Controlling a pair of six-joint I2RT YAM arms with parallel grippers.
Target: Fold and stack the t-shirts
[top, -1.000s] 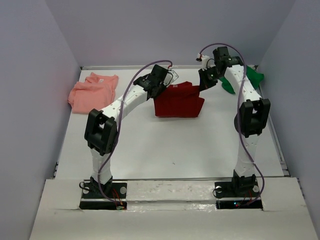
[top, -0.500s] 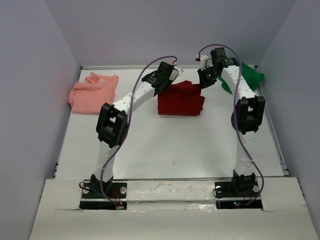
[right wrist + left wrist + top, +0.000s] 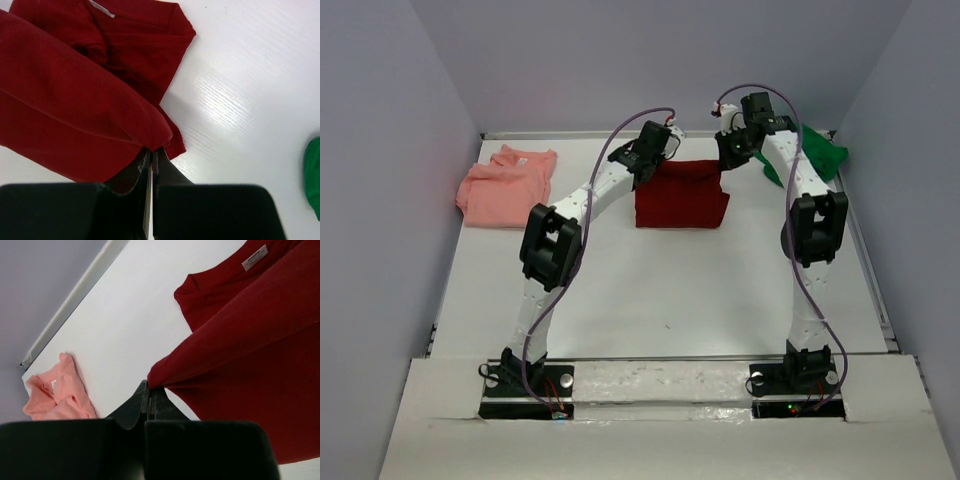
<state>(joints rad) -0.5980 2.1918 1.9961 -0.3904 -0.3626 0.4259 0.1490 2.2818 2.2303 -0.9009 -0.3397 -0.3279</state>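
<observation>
White desk (image 3: 670, 290) first, since it fills most of the overhead view. Biggest thing on it is the dark red t-shirt (image 3: 682, 195), sitting toward the far middle, between my two arms. It's doubled over: the lower layer with the collar lies flat on the desk, and the upper layer is lifted off it and pulled fairly straight along its far edge.

Salmon pink t-shirt (image 3: 505, 185) is a rumpled heap at the far left, well apart from the red one. Bright green t-shirt (image 3: 823, 155) is bunched up in the far right corner, partly hidden behind my right arm, so I can't tell much about how it lies.

My left tool (image 3: 149, 390) has its jaws pinched tight on the left corner of that lifted red layer, with the cloth bunching right at the tips. Right tool (image 3: 151, 152) is the same deal on the right corner, clamped down on a rolled bit of red fabric.

Smallest thing: the white neck label (image 3: 254, 257) showing inside the collar, under the raised layer.
</observation>
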